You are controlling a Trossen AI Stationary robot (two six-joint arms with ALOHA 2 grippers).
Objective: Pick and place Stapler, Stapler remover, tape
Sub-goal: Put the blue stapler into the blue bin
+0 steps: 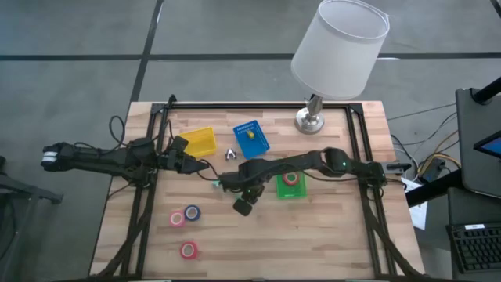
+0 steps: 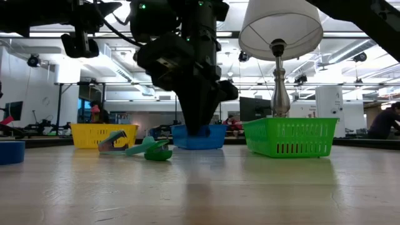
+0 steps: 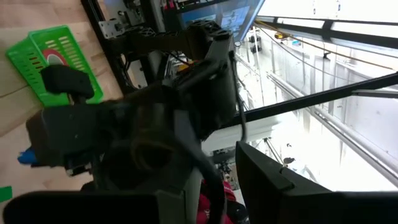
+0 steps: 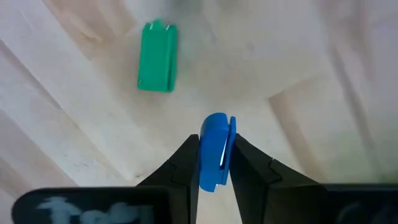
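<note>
Right gripper (image 4: 214, 163): clamped on a blue stapler (image 4: 216, 149), above the bench (image 4: 298, 68), near the green stapler (image 4: 157, 56).
Left gripper (image 1: 205, 167): beside the yellow tray (image 1: 200, 142); fingers part open.

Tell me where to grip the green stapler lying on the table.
Across its two long sides, near the middle, coming straight down: the green stapler lies flat and alone on the wood and looks narrow enough to span. The right gripper is shut on a blue thing.

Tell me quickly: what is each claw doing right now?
Left claw: part open; whether it is moving cannot be told.
Right claw: closed on a blue stapler above the table.
</note>
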